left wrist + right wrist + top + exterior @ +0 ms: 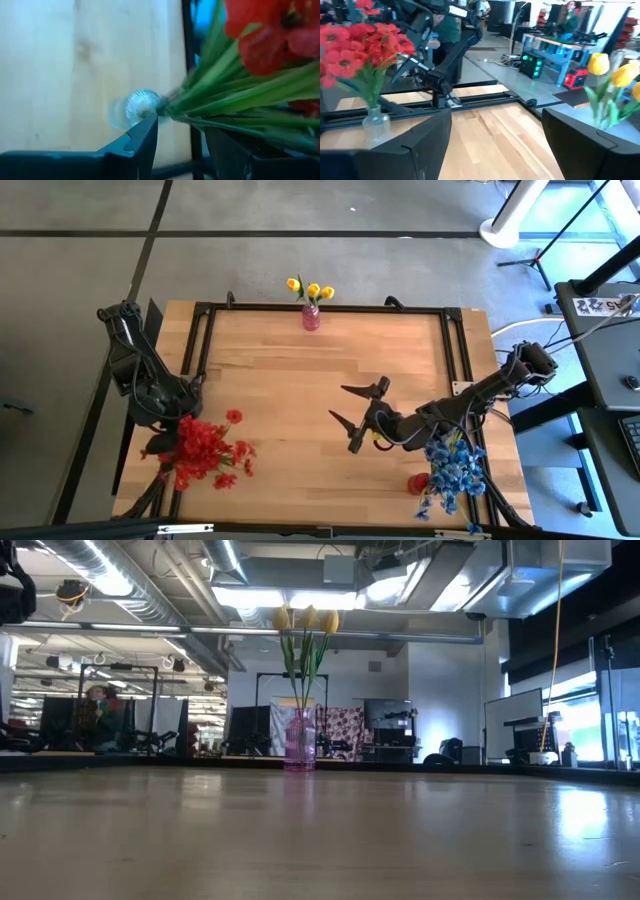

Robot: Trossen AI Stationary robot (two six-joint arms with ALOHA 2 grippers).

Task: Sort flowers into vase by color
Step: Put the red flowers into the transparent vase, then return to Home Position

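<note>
High view: red flowers (205,450) sit in their vase at seven o'clock, left gripper (172,423) parted around the stems, holding nothing (release step). Right gripper (352,406) gapes empty; next, retreat without snagging.

The tabletop (300,370) is pale honey-coloured wood with a light grain, edged by a black frame (205,330). At its far edge yellow flowers (311,288) on green stems stand in a pink-tinted glass vase (311,317). Near the left corner, red flowers (205,450) with green stems sit in a clear vase (375,122). Near the right corner, blue flowers (452,470) spread beside a small red vase (420,482). Both arms are dark, almost black, as is the right claw (352,408). The floor (80,270) is grey with dark lines.
</note>
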